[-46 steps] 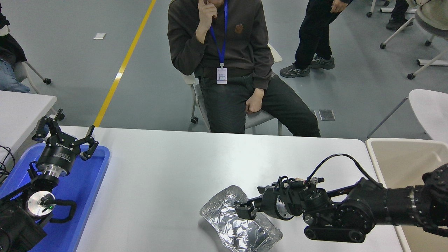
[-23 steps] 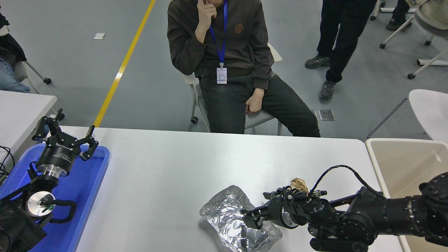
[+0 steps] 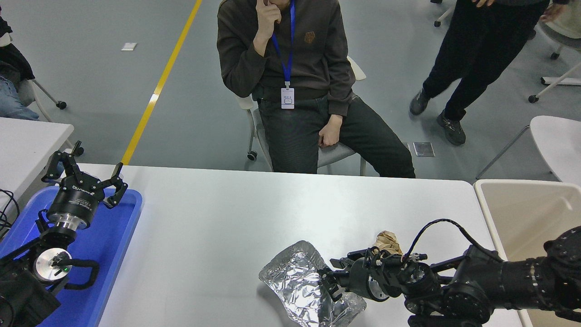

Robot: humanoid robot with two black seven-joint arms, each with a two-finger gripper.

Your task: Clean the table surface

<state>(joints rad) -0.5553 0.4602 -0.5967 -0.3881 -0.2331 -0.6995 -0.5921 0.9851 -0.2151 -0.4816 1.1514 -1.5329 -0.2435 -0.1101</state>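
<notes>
Nearest the camera, at the worktop's near edge right of centre, the crumpled foil tray (image 3: 305, 290) is lying open side up, and the right gripper (image 3: 330, 285) is reaching in over its right rim with its fingers closing on the foil, the rim pinched between them. The foil is looking thin, light and easily dented, so I judge it will crush or spring out under a hard squeeze; the rolled rim at the right side is probably offering the stiffest place to pinch. Just behind the gripper's wrist a small brown paper wad (image 3: 388, 241) is sitting on the table surface (image 3: 218, 227), soft and nearly weightless by the look of it. That surface is spreading smooth, matte and pale, likely letting light litter slide when nudged. At its left edge the blue tray (image 3: 113, 240) is sitting beneath the raised, parked left gripper (image 3: 81, 175), its fingers splayed wide. A beige bin (image 3: 522, 209) is standing off the right edge. Beyond the far edge a person (image 3: 290, 81) is sitting on a chair, another is standing on the grey floor.
</notes>
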